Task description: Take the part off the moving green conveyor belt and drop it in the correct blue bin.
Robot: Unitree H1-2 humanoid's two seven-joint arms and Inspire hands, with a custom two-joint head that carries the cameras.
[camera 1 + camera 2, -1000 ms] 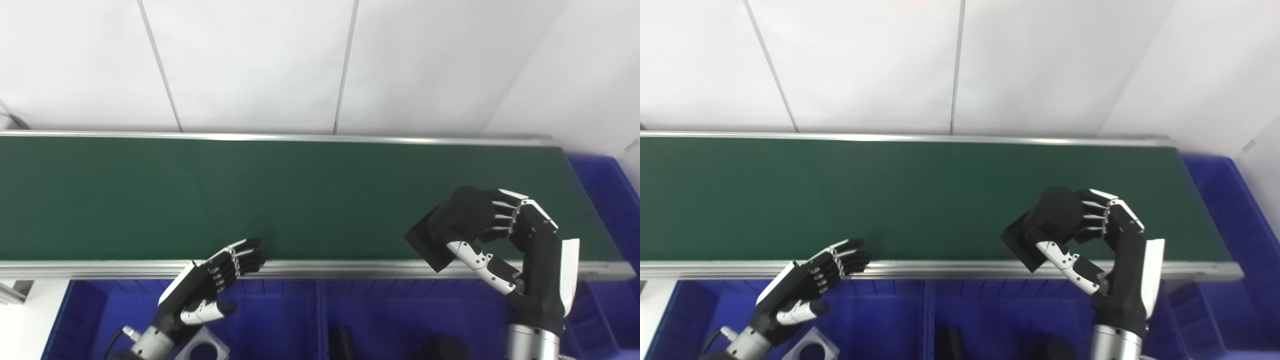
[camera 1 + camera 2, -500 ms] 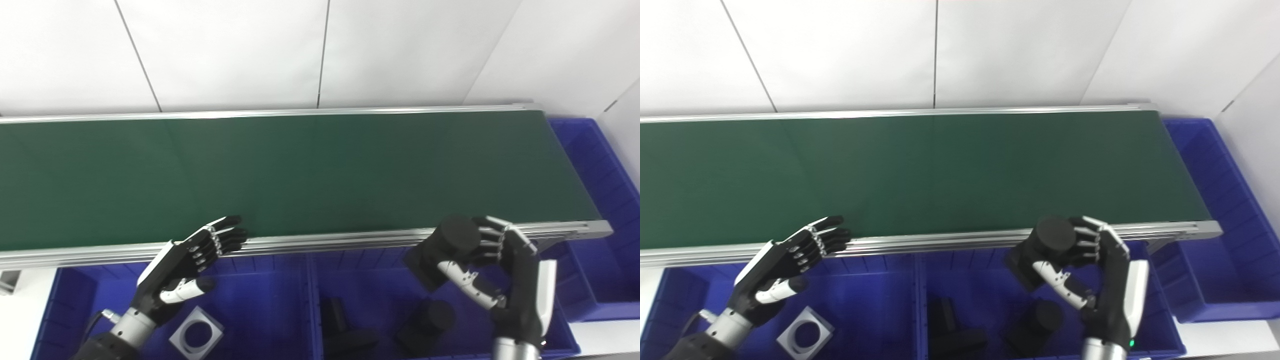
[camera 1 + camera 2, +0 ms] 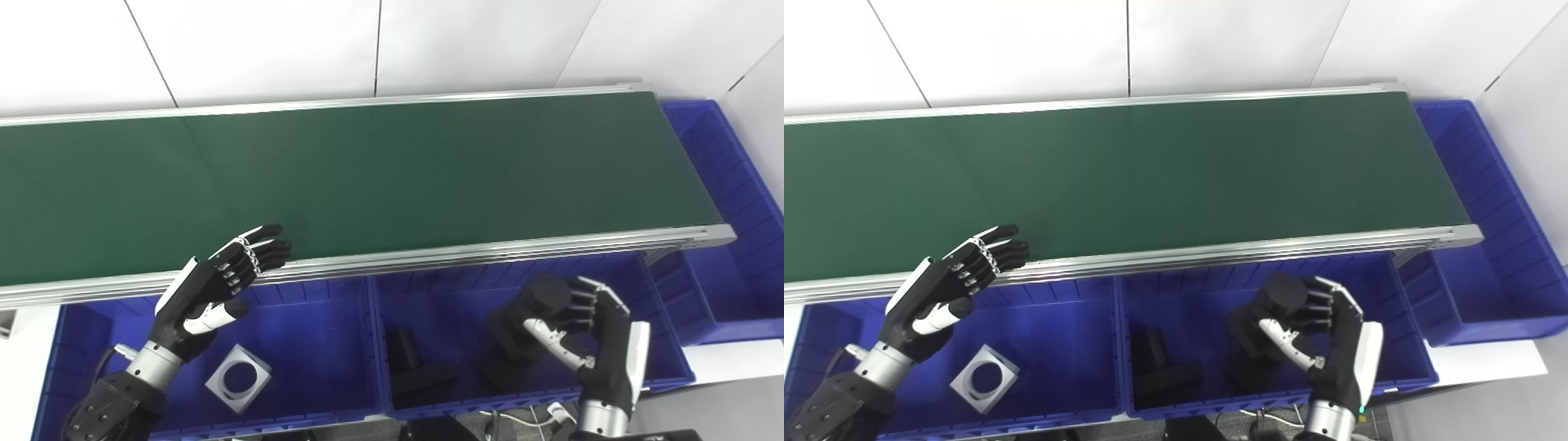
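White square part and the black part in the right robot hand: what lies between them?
In the left eye view, the divider wall between the two blue bins, then a loose black part, separates the white square part from the held black part.

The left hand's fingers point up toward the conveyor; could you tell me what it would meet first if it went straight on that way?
The left hand would probably meet the belt's near metal rail first, then the green conveyor belt; its height above them is unclear.

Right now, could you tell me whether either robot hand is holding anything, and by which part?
The right robot hand holds a black part by its round upper end. The left robot hand holds nothing.
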